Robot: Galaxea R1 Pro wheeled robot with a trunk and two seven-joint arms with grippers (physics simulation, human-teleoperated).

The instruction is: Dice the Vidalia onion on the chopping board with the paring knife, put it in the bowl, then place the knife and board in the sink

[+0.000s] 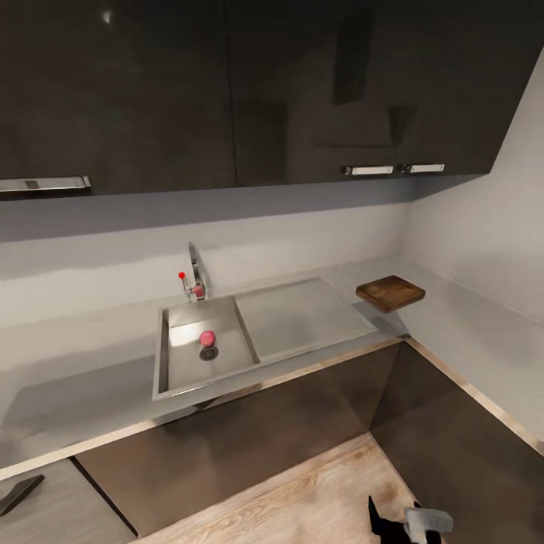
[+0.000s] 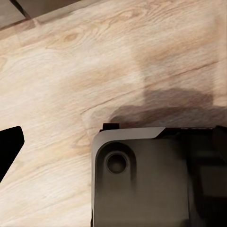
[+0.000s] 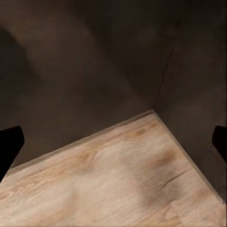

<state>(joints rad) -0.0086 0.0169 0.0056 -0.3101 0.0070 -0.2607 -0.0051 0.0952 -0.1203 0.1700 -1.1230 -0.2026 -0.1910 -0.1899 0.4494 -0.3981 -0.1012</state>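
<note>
Where matte grey sink [image 1: 177, 363] dips, round onion [image 1: 206, 338] rests.

The sink [image 1: 198, 355] basin lies open from above; the tap [image 1: 196, 273] stands at its far rim. Right of it, the drainboard [image 1: 301, 319] is bare, the chopping board [image 1: 390, 292] beyond.

Pale wood floor [image 3: 109, 184] meets dark cabinet fronts [image 3: 85, 71] at an inside corner — fingertips [image 3: 9, 146] spread wide.
</note>
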